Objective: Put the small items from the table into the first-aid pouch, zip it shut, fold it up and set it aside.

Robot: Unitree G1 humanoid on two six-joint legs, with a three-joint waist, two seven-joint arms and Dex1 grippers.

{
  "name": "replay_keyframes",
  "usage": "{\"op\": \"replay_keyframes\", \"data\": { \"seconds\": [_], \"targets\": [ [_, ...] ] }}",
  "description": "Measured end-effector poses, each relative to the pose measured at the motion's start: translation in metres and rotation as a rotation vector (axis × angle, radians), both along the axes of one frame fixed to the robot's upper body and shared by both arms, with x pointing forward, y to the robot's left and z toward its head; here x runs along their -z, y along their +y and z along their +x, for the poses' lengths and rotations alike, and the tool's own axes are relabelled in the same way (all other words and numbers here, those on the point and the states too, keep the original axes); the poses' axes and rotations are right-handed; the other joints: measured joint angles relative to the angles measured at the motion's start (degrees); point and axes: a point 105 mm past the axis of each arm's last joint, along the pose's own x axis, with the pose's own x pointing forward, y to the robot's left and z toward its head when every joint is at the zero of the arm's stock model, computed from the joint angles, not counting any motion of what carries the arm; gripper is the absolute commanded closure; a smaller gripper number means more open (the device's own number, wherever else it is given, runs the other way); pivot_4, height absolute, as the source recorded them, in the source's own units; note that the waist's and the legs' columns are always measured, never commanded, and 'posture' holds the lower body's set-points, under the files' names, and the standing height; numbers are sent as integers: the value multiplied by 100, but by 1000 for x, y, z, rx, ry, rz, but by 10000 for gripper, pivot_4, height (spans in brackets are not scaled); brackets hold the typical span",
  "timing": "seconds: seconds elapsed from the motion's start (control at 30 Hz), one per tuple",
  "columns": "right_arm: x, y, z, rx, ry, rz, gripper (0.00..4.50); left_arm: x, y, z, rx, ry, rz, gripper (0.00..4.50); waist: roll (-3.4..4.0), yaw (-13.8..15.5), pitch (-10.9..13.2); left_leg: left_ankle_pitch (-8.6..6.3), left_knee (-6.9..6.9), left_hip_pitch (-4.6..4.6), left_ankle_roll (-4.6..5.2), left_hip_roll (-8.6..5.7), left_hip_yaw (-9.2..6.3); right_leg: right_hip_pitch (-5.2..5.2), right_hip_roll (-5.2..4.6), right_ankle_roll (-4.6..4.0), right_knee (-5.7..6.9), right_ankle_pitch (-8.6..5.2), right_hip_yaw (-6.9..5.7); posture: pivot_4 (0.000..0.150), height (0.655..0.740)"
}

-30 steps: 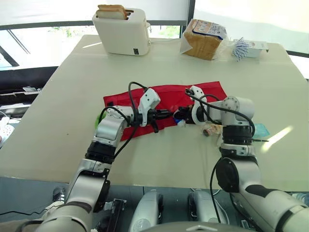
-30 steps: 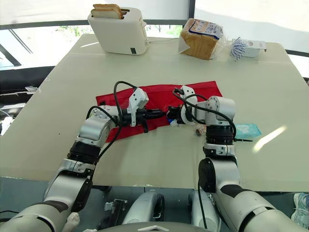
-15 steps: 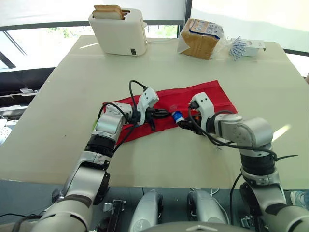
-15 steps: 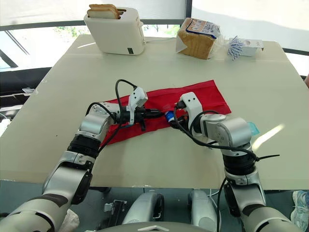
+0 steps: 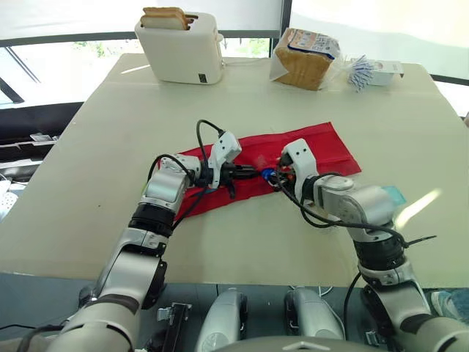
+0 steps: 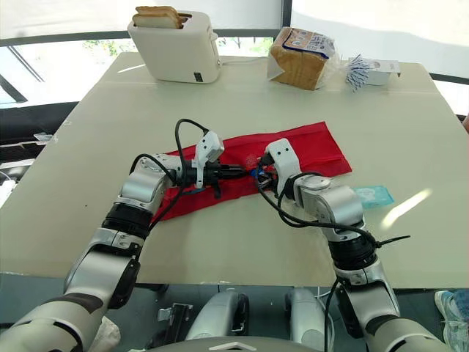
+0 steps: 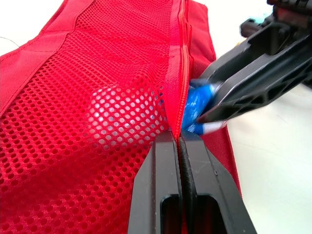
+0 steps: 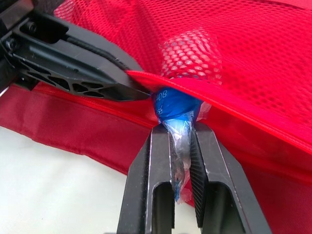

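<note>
The red pouch [image 5: 322, 147] lies opened out flat in the middle of the worktop [image 5: 88, 169], its long side running across in front of me. Its inner face is a mesh pocket [image 7: 97, 97] with a zip edge [image 7: 176, 73] along the mouth. My left hand [image 7: 178, 136] is pinched together on that edge and holds it lifted a little off the fabric below. My right hand [image 8: 179, 127] comes in from the other side, clamped on the crinkled tail of a small blue packet [image 8: 174, 105]. The packet's head sits right at the mouth of the pocket, tucked just under the raised edge and touching it, with most of its body outside. The two hands nearly meet tip to tip there. Something pale [image 7: 124, 109] shows through the mesh beside the opening; I cannot tell what it is.

A flat teal packet [image 6: 372, 195] lies on the worktop past my right forearm, apart from the pouch. At the far edge stand a white toaster [image 5: 181, 50] with bread slices [image 5: 167, 17] in its slots, a bagged loaf [image 5: 308, 57], and a small box [image 5: 377, 71] with blue and white sachets.
</note>
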Motion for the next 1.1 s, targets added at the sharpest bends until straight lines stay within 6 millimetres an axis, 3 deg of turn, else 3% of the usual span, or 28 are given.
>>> {"op": "replay_keyframes", "data": {
  "seconds": [0.37,0.47,0.5,0.53,0.6,0.63,0.67,0.73,0.77,0.8,0.9,1.07,1.1],
  "targets": [
    [4,32,11,63,10,156,44715,-13,5,2,-37,-24,-40,45000,-1,-30,-1,2,-1,2,-4,9,2,-2,5,-1,3,0,3,1500,7400],
    [7,28,24,127,32,255,44715,-14,4,0,-35,-22,-49,45000,-1,-21,-1,3,-3,2,-6,8,6,-3,2,-1,1,0,4,1500,7400],
    [8,27,27,138,31,278,37578,-14,4,-1,-35,-23,-49,45000,-1,-20,-1,3,-3,3,-6,8,6,-3,2,-1,2,0,4,1500,7400],
    [8,26,29,144,29,286,35306,-14,3,-1,-34,-27,-49,45000,-1,-20,-1,3,-3,4,-6,8,6,-3,2,-1,3,0,4,1500,7400],
    [10,26,31,148,30,293,25794,-14,4,-1,-35,-30,-44,45000,0,-21,-1,3,-3,4,-6,8,6,-3,2,-1,4,0,5,1500,7400],
    [11,26,30,141,32,296,23765,-13,5,-1,-37,-33,-43,45000,0,-24,-1,3,-3,4,-6,8,6,-3,2,-1,4,0,5,1500,7400],
    [10,24,26,113,18,282,17601,-16,5,-1,-32,-54,-38,45000,0,-5,-1,3,-3,3,-6,8,5,-4,1,-1,4,0,4,1500,7400],
    [11,20,21,92,10,261,10955,-16,6,-1,-32,-62,-27,45000,0,1,-1,3,-3,2,-6,8,5,-3,0,-1,3,0,4,1500,7400],
    [9,10,7,14,-33,208,6004,-12,7,-1,-27,-71,3,45000,6,38,2,2,-3,-6,-5,6,3,-4,-4,0,-1,0,1,1500,7400],
    [5,-5,-11,-70,-88,136,6004,-3,11,1,-39,-54,32,45000,7,65,3,0,-2,-9,-2,0,3,-4,-8,0,-9,0,2,1500,7400],
    [-9,-35,-36,-156,-171,45,6004,9,18,1,-50,-41,60,45000,4,80,2,-1,3,-12,1,1,6,-3,-4,1,-18,1,3,1500,7400],
    [-54,-53,-70,-281,-345,52,6004,9,14,0,-9,-75,89,45000,4,128,2,-15,0,-1,25,15,0,-1,14,-2,-6,0,0,1500,7400],
    [-58,-62,-75,-288,-358,40,1641,10,15,0,-6,-81,93,45000,3,139,2,-15,1,-3,26,15,1,2,13,-2,-11,0,0,1500,7400]
  ]
}}
